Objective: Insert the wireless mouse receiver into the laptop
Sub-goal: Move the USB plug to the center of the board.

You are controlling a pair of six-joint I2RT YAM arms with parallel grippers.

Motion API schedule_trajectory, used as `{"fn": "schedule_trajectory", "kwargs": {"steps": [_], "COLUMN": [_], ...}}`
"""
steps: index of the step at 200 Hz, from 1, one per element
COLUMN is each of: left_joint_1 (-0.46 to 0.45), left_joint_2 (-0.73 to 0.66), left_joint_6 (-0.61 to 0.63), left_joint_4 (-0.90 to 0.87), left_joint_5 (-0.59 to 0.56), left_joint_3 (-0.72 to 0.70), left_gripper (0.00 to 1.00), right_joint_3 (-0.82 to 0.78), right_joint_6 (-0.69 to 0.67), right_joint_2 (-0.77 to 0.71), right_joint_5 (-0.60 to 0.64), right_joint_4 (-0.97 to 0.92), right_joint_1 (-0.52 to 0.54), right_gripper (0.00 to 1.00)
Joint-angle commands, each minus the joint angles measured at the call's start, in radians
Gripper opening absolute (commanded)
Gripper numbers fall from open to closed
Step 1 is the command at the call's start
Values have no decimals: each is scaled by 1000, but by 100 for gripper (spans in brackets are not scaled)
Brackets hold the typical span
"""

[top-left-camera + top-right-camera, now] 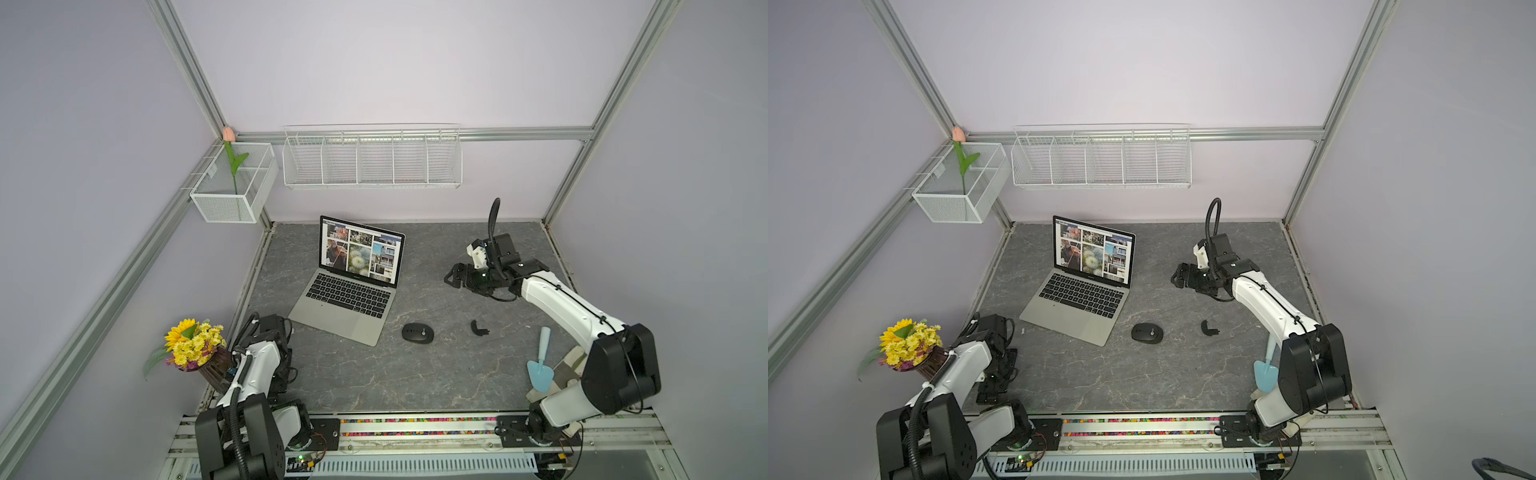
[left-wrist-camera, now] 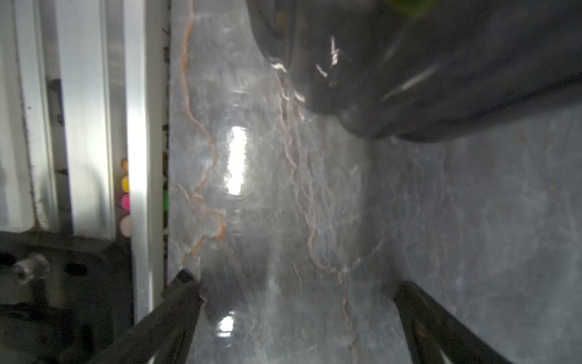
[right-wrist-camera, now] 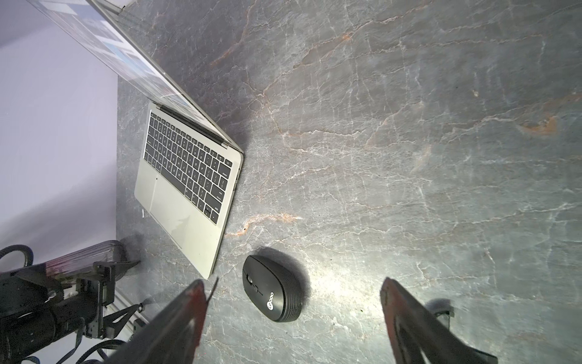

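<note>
left arm folded, right arm extended

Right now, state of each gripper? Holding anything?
Left gripper: open, jaws wide apart, holding nothing.
Right gripper: open, jaws wide apart, holding nothing.

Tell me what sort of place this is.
Probably a robot test cell staged as a desk: an aluminium frame with plain walls encloses the marbled tabletop, where an open laptop and a mouse sit.
</note>
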Motion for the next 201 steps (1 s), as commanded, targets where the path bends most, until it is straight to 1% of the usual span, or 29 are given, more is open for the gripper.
{"fn": "schedule_trajectory", "kwargs": {"steps": [1, 21, 43, 61, 88, 98, 110, 138, 157, 169, 201], "left_joint_1": [0, -31, -98, -115, -115, -113, -103, -73, -20, 15, 17], "left_joint_2": [65, 107, 108, 71, -2, -22, -45, -90, -108, -118, -130], "left_joint_6": [62, 58, 31, 13, -17, -48, -48, -45, -25, 1, -5], "left_joint_4": [88, 108, 95, 17, -112, -152, -168, -194, -221, -210, -201], "left_joint_5": [158, 182, 182, 139, 22, -13, -31, -29, -45, -23, -53], "left_joint_3": [13, 31, 54, 92, 111, 99, 75, 28, 9, -2, -8], "left_gripper": [99, 99, 99, 99, 99, 99, 99, 99, 100, 100, 99], "right_joint_3": [13, 7, -5, -7, -7, -5, -4, 13, 28, 37, 63], "right_joint_6": [-19, -18, -17, -17, -18, -17, -20, -33, -40, -42, -42], "right_joint_2": [-20, -30, -40, -40, -34, -31, -29, -15, -3, 3, 23], "right_joint_5": [18, 27, 37, 38, 32, 31, 29, 24, 20, 18, 9], "right_joint_4": [-22, -22, -20, -21, -19, -17, -17, -31, -38, -40, -48], "right_joint_1": [-2, -2, -3, -3, -3, -2, -3, -2, -2, -2, -2], "right_gripper": [89, 89, 89, 89, 89, 89, 89, 89, 89, 89, 89]}}
